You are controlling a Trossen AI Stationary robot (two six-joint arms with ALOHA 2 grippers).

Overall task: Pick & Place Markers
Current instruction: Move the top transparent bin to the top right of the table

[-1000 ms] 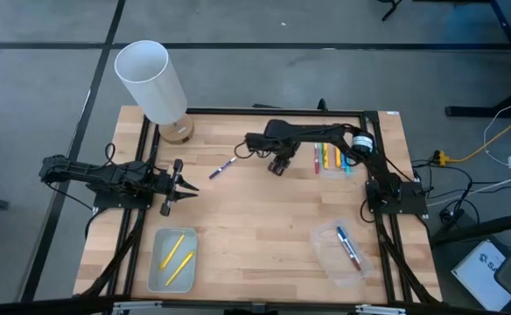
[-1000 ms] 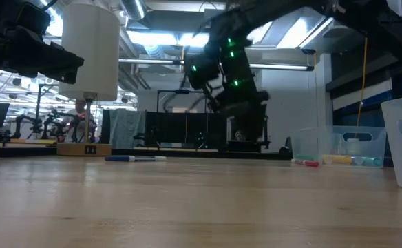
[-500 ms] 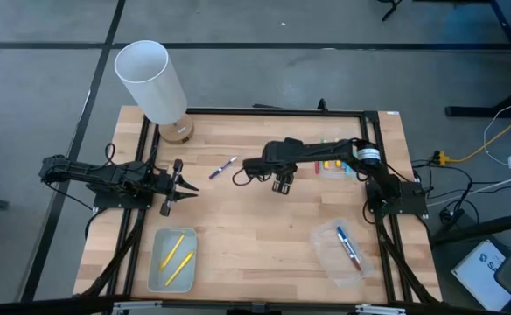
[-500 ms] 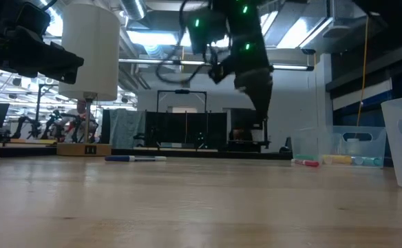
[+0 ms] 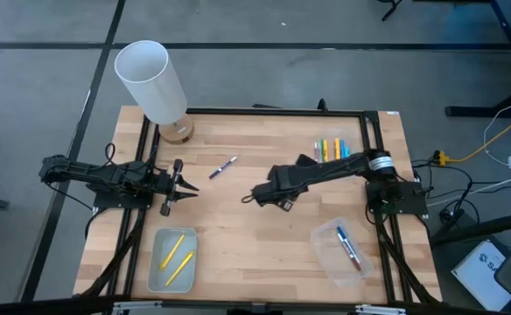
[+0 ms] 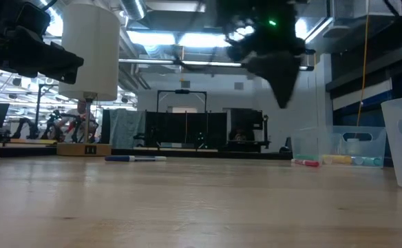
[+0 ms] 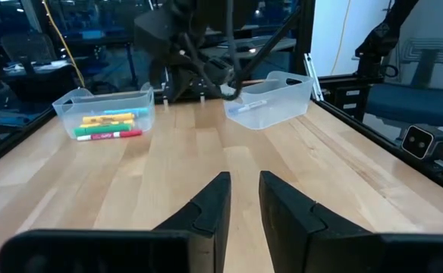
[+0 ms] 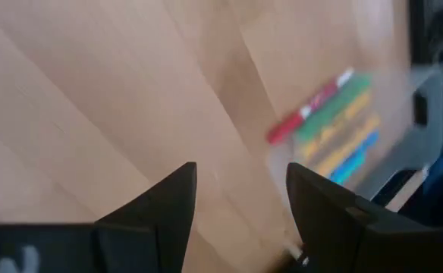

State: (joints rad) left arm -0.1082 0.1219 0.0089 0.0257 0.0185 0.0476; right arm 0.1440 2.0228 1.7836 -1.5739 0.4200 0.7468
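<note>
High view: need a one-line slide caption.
Right gripper open and empty above mid-table; left gripper waits at the left edge; one marker lies loose between three trays holding sorted markers.

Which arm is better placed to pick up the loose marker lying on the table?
Probably the right: its hand is open over mid-table, near the marker. The left hand waits nearly closed at the left side.

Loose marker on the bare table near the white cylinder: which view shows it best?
The high view: the loose marker lies alone on bare wood, fully visible, ahead of the left hand. The low view shows it side-on and far off. Neither wrist view shows it.
</note>
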